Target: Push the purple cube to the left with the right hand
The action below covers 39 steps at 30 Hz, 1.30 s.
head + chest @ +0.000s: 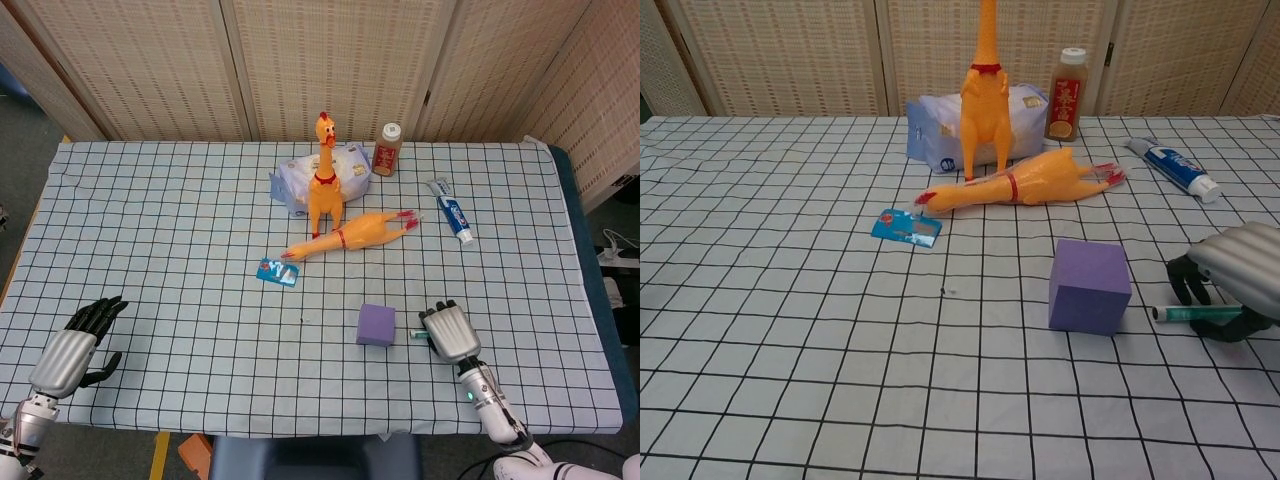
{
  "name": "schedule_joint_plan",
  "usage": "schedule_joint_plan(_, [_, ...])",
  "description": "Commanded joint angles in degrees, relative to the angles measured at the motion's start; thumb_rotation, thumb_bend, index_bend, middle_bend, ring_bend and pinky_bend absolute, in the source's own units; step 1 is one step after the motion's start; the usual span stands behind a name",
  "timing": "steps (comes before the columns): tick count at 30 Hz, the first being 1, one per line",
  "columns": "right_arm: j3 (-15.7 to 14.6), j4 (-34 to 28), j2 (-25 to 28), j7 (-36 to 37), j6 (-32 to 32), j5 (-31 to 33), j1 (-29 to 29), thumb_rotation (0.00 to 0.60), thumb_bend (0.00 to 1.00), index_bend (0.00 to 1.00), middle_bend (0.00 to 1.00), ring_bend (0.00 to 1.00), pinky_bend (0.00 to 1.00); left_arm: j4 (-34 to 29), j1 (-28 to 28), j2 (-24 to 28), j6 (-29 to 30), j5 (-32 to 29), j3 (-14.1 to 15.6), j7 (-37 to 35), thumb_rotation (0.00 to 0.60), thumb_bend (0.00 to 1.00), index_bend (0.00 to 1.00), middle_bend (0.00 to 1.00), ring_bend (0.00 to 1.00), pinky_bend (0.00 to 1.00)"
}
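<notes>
The purple cube stands on the checked cloth in front of the lying rubber chicken. My right hand hovers low to the right of the cube, with a clear gap between them. Its dark fingers arch down over a green pen lying on the cloth, and the thumb sits just in front of the pen. The hand grips nothing. My left hand rests at the front left corner, fingers apart and empty; the chest view does not show it.
Behind the cube lie a rubber chicken, a small blue card, an upright rubber chicken against a wipes pack, a brown bottle and a toothpaste tube. The table's front edge is near the right hand.
</notes>
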Motion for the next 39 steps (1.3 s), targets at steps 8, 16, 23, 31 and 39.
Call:
schedule_joint_plan(8, [0.0, -1.5, 1.5, 3.3, 4.7, -1.3, -1.9, 0.6, 0.32, 0.99, 0.76, 0.57, 0.58, -0.1, 0.1, -0.1, 0.1, 0.0, 0.0, 0.4, 0.6, 0.44, 0.0, 0.0, 0.0, 0.12])
schedule_joint_plan(16, [0.5, -10.6, 5.6, 3.2, 5.7, -1.2, -2.4, 0.6, 0.33, 1.0, 0.78, 0.58, 0.57, -0.3, -0.1, -0.3, -0.1, 0.2, 0.1, 1.1, 0.6, 0.44, 0.0, 0.0, 0.0, 0.12])
schedule_joint_plan(23, [1.6, -12.6, 5.3, -0.3, 5.4, -0.4, -1.4, 0.6, 0.33, 1.0, 0.78, 0.58, 0.57, -0.3, 0.0, -0.3, 0.2, 0.3, 0.2, 1.3, 0.6, 0.44, 0.0, 0.0, 0.0, 0.12])
schedule_joint_plan(31, [4.8, -12.5, 1.7, -10.8, 2.2, 5.6, 2.1, 0.6, 0.34, 1.0, 0.78, 0.58, 0.57, -0.2, 0.1, 0.0, 0.3, 0.2, 0.1, 0.3, 0.6, 0.44, 0.0, 0.0, 0.0, 0.12])
schedule_joint_plan(39, [4.5, -10.6, -0.4, -12.9, 0.9, 8.3, 3.3, 0.6, 0.34, 1.0, 0.78, 0.58, 0.57, 0.0, -0.1, 0.0, 0.0, 0.1, 0.0, -0.1, 0.6, 0.44, 0.0, 0.0, 0.0, 0.12])
